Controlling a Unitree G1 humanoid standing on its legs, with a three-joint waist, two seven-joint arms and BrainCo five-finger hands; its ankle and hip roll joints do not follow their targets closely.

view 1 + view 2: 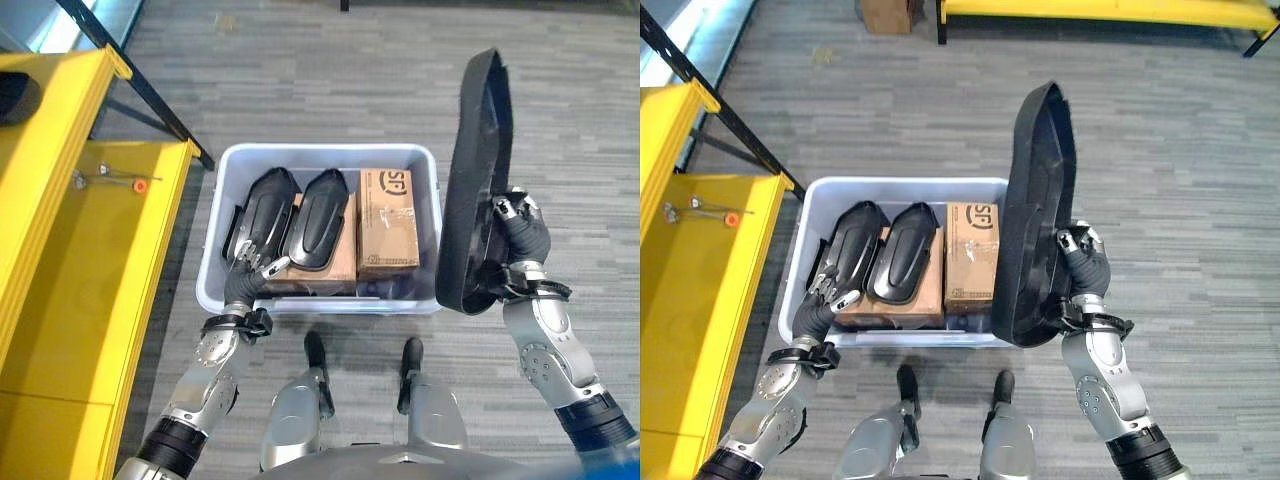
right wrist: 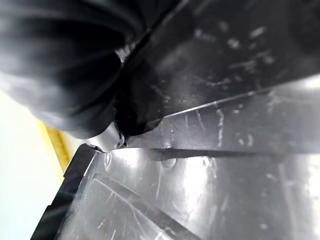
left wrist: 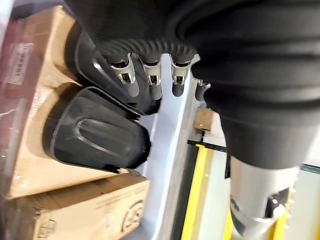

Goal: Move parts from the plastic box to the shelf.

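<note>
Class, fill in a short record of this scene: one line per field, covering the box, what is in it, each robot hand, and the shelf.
Box: pale plastic box on the grey floor
Contents: two black parts lying on cardboard boxes
Right hand: right hand shut on a large black part, held upright beside the box
Left hand: left hand at the box's near left corner, fingers relaxed by a black part
Shelf: yellow shelf on the robot's left

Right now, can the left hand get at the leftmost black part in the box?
Probably yes. The left hand is already inside the plastic box, its fingers at the near end of the leftmost black part, with nothing between. The right hand holds another black part clear.
</note>
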